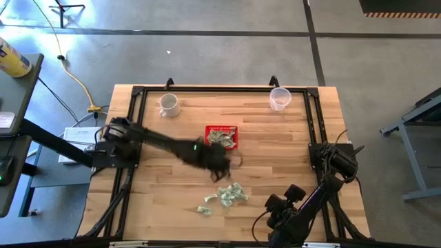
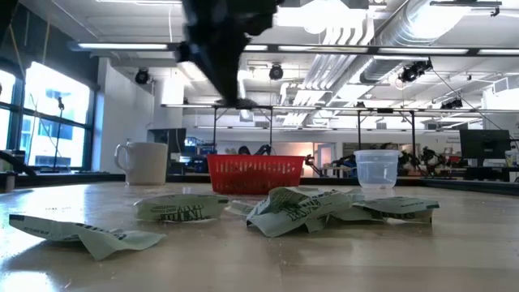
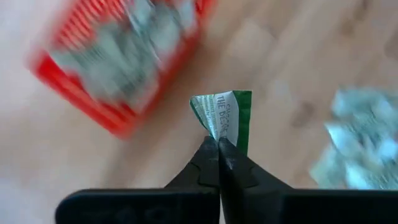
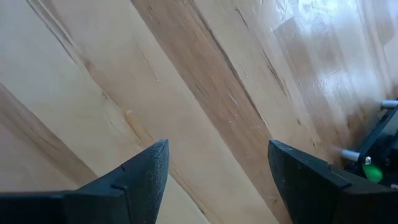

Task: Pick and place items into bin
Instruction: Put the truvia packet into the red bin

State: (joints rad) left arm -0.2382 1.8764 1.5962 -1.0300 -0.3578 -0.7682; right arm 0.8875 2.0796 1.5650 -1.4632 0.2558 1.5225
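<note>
Left gripper (image 3: pixel 219 144): mine, fingers pinched together on one green-and-white wrapper (image 3: pixel 225 117), which sticks up past the fingertips. It hangs above the tabletop (image 1: pixel 275 148) near the middle, between the red basket and the loose pile, just on the near side of the basket.

Red basket (image 1: pixel 222 136): far of centre on the tabletop, mesh walls, several wrappers already lying inside. In the low view the basket (image 2: pixel 255 173) stands behind the loose pieces, between the mug and the cup.

Loose wrappers (image 1: pixel 232 193): a small cluster on the tabletop on the near side of my left gripper, slightly to the right of it. One more piece (image 1: pixel 205 209) lies apart, nearer and to the left of the cluster. From table height the crumpled pieces (image 2: pixel 302 208) spread across the near part of the tabletop.

Right gripper (image 4: pixel 217 180): mine, fingers spread wide with nothing between them, over bare wood at the near right of the tabletop, well apart from the pile.

White mug (image 1: pixel 169 104): far left of the tabletop.

Clear plastic cup (image 1: pixel 280 98): far right of the tabletop.
</note>
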